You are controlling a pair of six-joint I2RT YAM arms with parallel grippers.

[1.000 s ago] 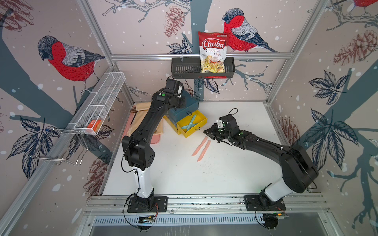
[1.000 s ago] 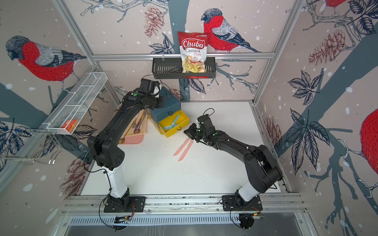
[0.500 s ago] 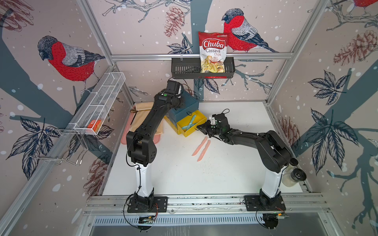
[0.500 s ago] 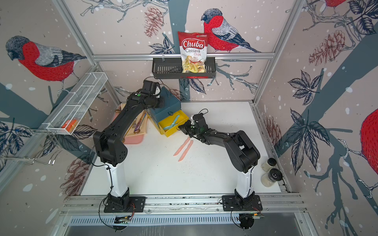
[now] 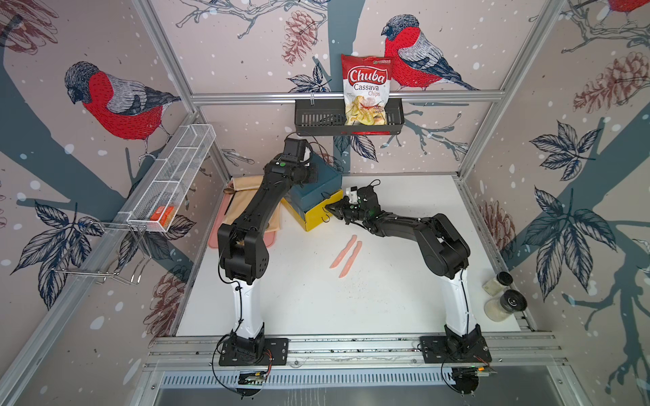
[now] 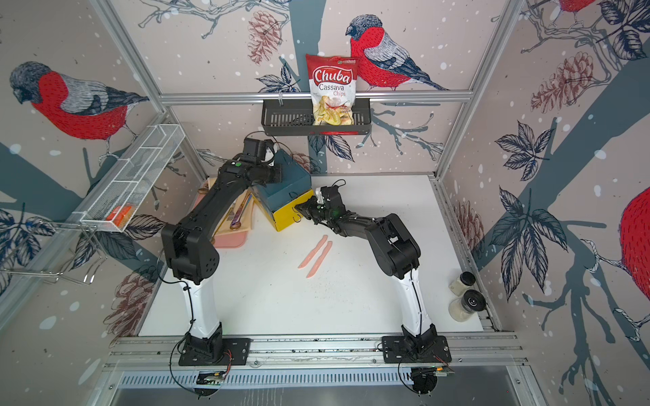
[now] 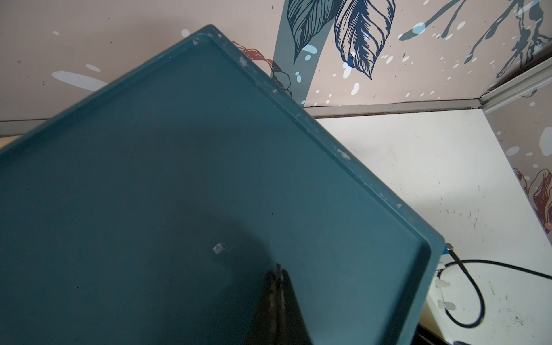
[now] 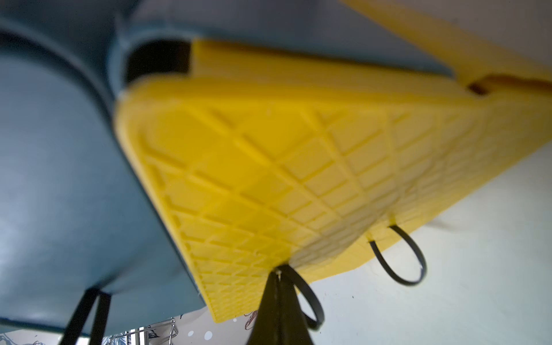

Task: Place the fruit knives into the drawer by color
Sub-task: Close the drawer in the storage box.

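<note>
The drawer (image 5: pixel 325 180) (image 6: pixel 295 177) stands at the back of the table, teal on top with yellow fronts below. My left gripper (image 7: pixel 279 267) is shut, its tip resting on the teal top (image 7: pixel 179 179). My right gripper (image 8: pixel 279 270) (image 5: pixel 329 208) is shut too, with its tip against a yellow drawer front (image 8: pixel 268 164) at the root of a black ring pull (image 8: pixel 309 301). Two salmon-pink fruit knives (image 5: pixel 344 250) (image 6: pixel 319 259) lie side by side on the white table in front of the chest. No other fruit knives show.
A pink tray (image 5: pixel 242 242) with a cloth and metal cutlery (image 6: pixel 239 214) sits left of the chest. A black wall basket (image 5: pixel 316 121) holds a chips bag. A white wire basket (image 5: pixel 169 189) hangs on the left wall. Two jars (image 5: pixel 506 304) stand at the front right.
The yellow drawer that stood open with light blue knives inside has slid in flush. My right gripper has moved toward the chest, against that front. The left gripper stays on the top.
</note>
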